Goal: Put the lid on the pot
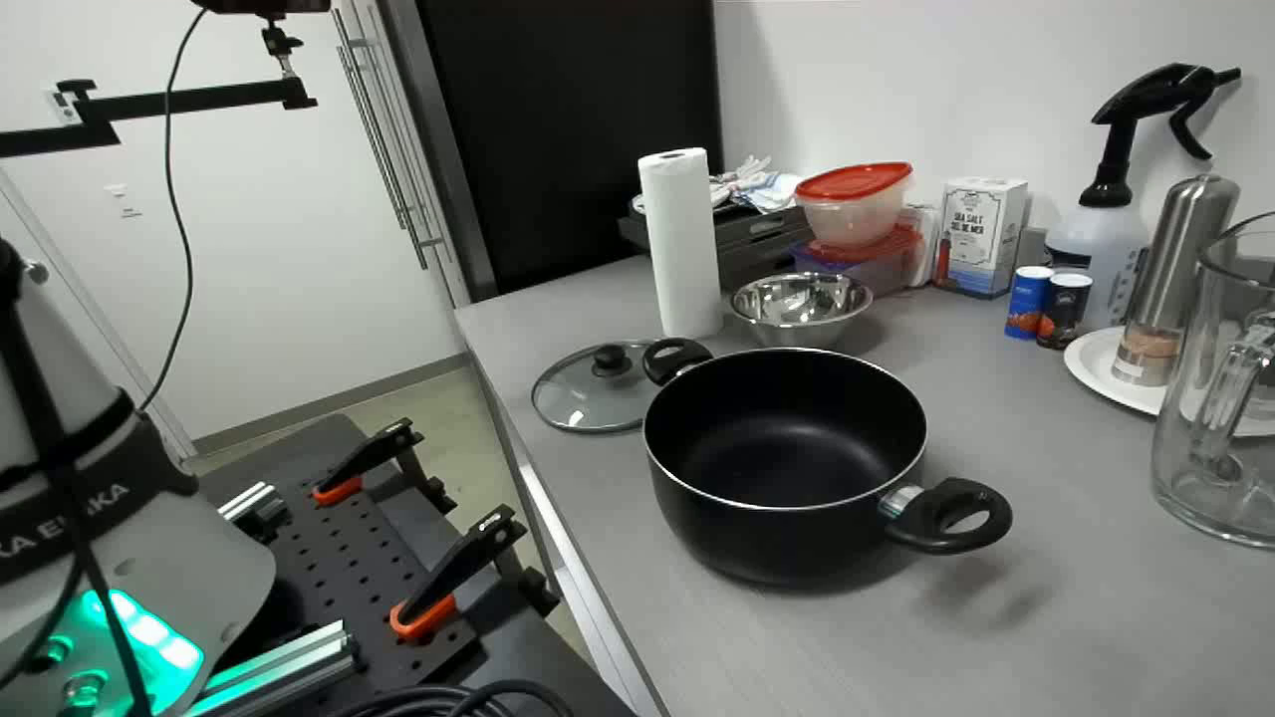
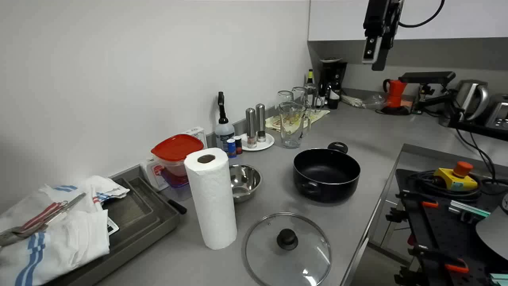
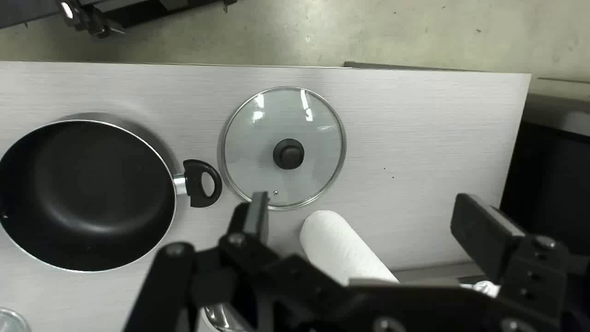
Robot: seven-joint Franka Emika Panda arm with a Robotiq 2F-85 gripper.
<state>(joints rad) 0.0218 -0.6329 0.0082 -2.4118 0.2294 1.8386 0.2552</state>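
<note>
On the grey countertop (image 1: 797,647) the black two-handled pot (image 1: 782,468) stands upright and uncovered, so I judge the task to be at its start, with no part of it done. The clear glass lid (image 3: 258,157) lies flat on the countertop, knob upward, near the pot on the side of one handle and apart from its rim, with the paper towel roll (image 2: 212,202) close by. My gripper (image 3: 362,202) hangs well above, jaws spread wide with nothing between them. What is left, as I judge it, is everything: I need to come down over the black knob (image 3: 290,156), close on it, lift the lid, carry it across, lower it level onto the rim and let go.

Counting from the biggest down, I find one countertop; one dark tray (image 2: 158,235), perhaps with another nested inside; one pot, bearing two loop handles (image 1: 916,526); one lid; one paper towel roll; one glass pitcher (image 2: 291,131) standing foremost, the glassware behind it overlapping too much to count; one spray bottle (image 2: 224,130); one steel bowl (image 1: 802,317); two red-lidded containers (image 1: 854,211), stacked; one sea salt box (image 1: 978,234); one white plate (image 2: 268,143) carrying two grinders (image 2: 250,123); two small canisters (image 1: 1027,304) beside the plate; and, smallest of what matters to me, one knob on the lid
</note>
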